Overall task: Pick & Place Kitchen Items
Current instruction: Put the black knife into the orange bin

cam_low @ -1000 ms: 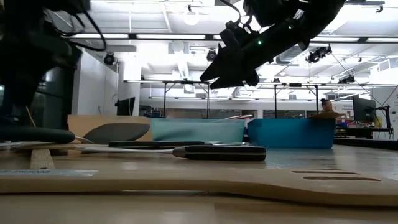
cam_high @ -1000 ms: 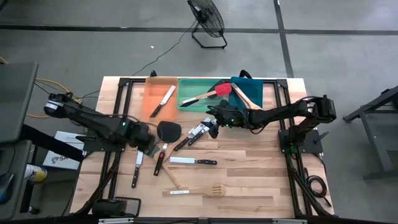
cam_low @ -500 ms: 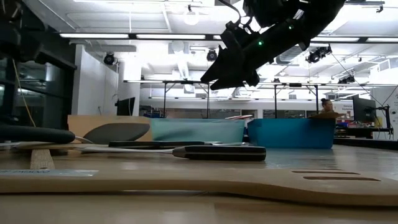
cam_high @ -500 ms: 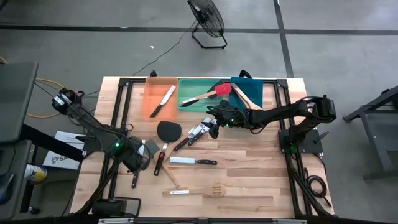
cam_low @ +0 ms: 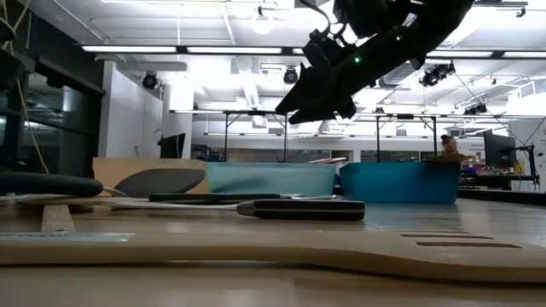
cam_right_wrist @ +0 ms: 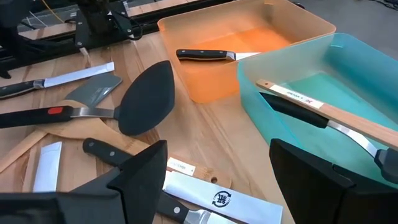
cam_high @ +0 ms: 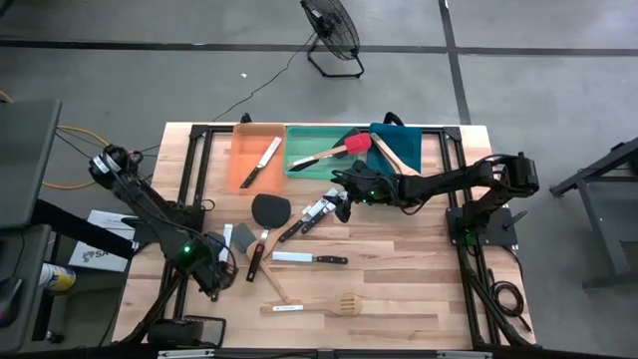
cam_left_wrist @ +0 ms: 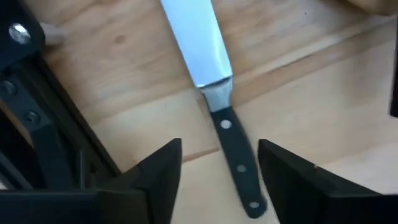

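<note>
Orange tray (cam_high: 249, 150), green tray (cam_high: 317, 165), black spatula (cam_high: 269, 209), pale wooden table (cam_high: 399, 279).

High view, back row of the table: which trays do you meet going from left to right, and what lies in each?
Orange tray holding a black-handled knife → green tray holding a red spatula → blue tray holding a wooden utensil.

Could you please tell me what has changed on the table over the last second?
The left tool swung from beside the black spatula toward the table's near-left corner, now open above a black-handled steel knife. The right tool, open, and all utensils stayed put.
</note>
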